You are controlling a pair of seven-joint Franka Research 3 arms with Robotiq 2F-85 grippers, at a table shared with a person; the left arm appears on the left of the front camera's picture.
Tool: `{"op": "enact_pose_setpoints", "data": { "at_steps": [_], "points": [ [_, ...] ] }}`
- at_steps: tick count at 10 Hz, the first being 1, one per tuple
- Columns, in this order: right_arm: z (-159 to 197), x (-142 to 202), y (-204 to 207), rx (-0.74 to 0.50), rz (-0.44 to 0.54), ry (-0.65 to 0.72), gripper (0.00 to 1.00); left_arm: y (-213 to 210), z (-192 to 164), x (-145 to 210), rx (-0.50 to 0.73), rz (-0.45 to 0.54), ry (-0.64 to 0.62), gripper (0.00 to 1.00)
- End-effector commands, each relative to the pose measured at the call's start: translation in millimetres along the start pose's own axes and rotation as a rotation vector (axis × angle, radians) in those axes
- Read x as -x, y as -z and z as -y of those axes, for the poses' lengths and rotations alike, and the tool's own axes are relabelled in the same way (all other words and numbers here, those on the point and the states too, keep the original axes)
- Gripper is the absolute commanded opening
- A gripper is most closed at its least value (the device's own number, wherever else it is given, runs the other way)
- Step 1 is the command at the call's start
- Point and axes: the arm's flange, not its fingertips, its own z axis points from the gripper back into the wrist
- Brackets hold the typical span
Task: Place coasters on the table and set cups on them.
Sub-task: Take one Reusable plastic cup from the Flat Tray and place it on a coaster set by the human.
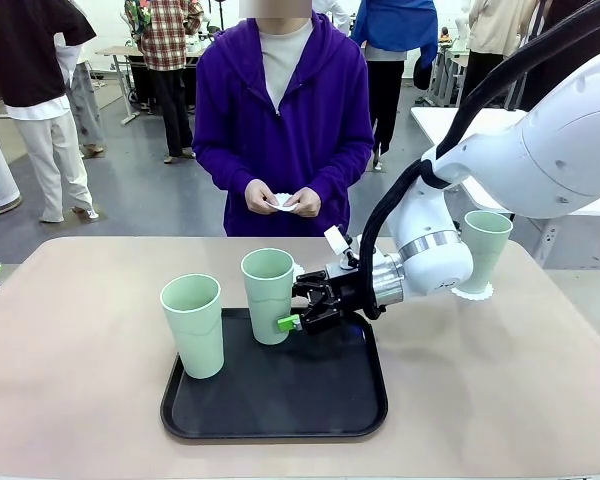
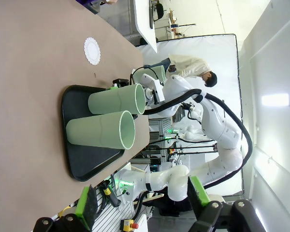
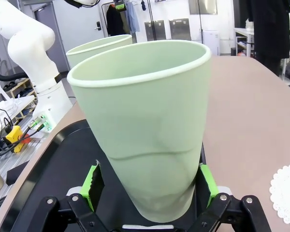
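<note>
Right gripper [image 1: 295, 303] straddled the middle cup [image 1: 268, 290] on the black tray [image 1: 280, 430], jaws wide open, pads [image 3: 94, 186] either side; left gripper [image 2: 141, 200] hung open too. Another cup [image 1: 485, 245] stood on a coaster [image 1: 472, 292], right side of the table [image 1: 540, 380].

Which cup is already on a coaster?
The cup at the table's far right, behind the right arm: it stands on a white coaster. The other two cups stand on the black tray, one between the right gripper's open jaws.

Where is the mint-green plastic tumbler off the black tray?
Front view: the tumbler stands on a white lacy paper coaster, right side of the beige table, behind the right arm.
</note>
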Motion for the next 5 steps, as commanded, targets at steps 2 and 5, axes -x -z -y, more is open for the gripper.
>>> {"op": "enact_pose_setpoints", "data": {
  "at_steps": [2, 5],
  "points": [
    [12.9, 1.6, 11.1, -0.023, -0.023, -0.005, 1.00, -2.0, -0.4, 0.2, 0.017, 0.004, 0.014, 1.00],
    [17.0, 2.3, 18.5, -0.038, -0.025, -0.011, 1.00, -2.0, -0.4, 0.2, 0.017, 0.004, 0.014, 1.00]
  ]
}}
